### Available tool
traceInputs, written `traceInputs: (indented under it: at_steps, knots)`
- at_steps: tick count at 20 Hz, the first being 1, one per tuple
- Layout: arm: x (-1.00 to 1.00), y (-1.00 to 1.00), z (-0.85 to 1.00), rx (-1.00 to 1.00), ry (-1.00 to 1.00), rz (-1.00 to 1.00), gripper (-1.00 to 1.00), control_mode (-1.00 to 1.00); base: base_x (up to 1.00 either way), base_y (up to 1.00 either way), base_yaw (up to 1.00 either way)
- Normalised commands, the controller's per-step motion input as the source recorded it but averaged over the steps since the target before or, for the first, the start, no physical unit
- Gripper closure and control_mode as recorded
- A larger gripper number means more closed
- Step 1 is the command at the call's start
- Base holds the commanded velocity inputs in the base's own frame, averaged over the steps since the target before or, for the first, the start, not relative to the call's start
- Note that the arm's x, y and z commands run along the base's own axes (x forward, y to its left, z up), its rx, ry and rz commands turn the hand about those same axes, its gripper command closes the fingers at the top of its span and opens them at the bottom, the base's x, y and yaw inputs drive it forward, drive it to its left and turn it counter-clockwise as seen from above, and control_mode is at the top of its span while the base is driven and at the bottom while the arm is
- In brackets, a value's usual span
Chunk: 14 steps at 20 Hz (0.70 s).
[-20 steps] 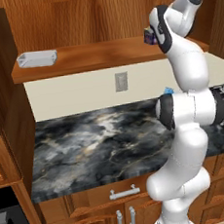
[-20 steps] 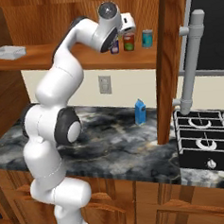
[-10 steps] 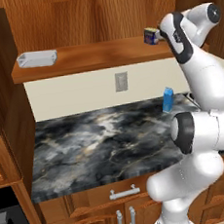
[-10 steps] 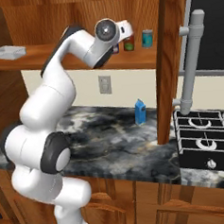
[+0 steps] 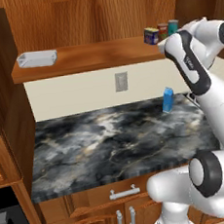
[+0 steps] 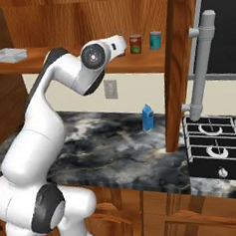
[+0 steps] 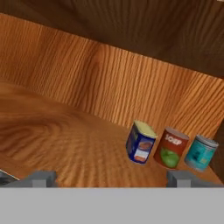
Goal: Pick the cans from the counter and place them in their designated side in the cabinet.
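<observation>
cans: blue can [image 7: 140, 142] and red can [image 7: 171, 148] both on cabinet [image 7: 65, 144] shelf, around 4 o'clock in hand view; gripper [image 7: 113, 178] jaws apart, empty; placing looks done; next, retract clear.

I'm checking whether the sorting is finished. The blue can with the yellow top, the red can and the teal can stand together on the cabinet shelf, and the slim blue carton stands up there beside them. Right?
Not quite. The blue can, red can and teal can do stand together on the cabinet shelf, but the slim blue carton stands down on the counter, not beside them. The right base view shows it.
</observation>
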Motion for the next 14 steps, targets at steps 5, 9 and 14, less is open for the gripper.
traceInputs:
  at_steps: [5,9,14]
  knots:
    - [-0.88,0.28,-0.05,-0.01,-0.05,0.01,-1.00,-1.00,0.00,0.00,0.00]
    - [-0.90,0.23,-0.12,-0.03,-0.01,0.01,-1.00,-1.00,0.00,0.00,0.00]
    - [-0.86,0.22,-0.17,-0.04,0.00,0.00,-1.00,-1.00,0.00,0.00,0.00]
